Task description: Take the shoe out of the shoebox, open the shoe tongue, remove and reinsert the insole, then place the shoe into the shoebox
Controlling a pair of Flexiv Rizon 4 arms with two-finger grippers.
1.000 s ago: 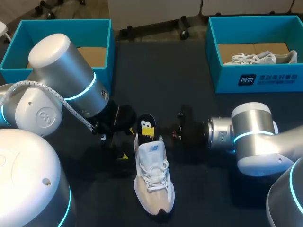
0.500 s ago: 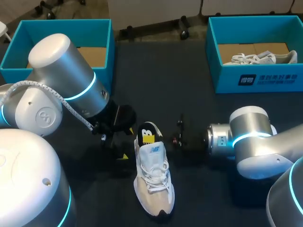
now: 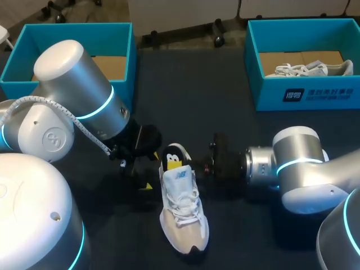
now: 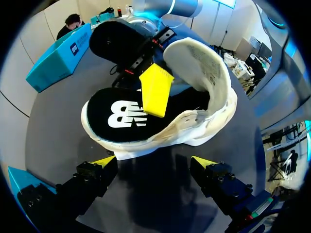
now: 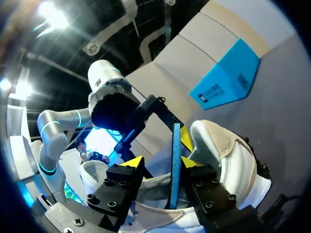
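Note:
A white lace-up shoe (image 3: 183, 208) lies on the dark table, toe toward the front edge. Its black insole (image 3: 174, 159) with a white logo sticks up out of the heel opening. My right gripper (image 5: 160, 162) comes in from the side at the heel. The insole's blue edge (image 5: 175, 165) stands between its fingers, against one yellow tip, with a gap to the other, so it is open. In the left wrist view one of its yellow fingertips (image 4: 155, 90) rests on the insole (image 4: 119, 114). My left gripper (image 4: 153, 162) stays wide open just left of the heel, holding nothing.
An open teal shoebox (image 3: 121, 34) stands at the back left, partly hidden by my left arm. A second teal shoebox (image 3: 304, 93) at the back right holds another white shoe (image 3: 309, 68).
The insole has sunk lower into the shoe's heel. My right gripper followed it down and in toward the shoe, and its fingers have parted. The left arm has not moved.

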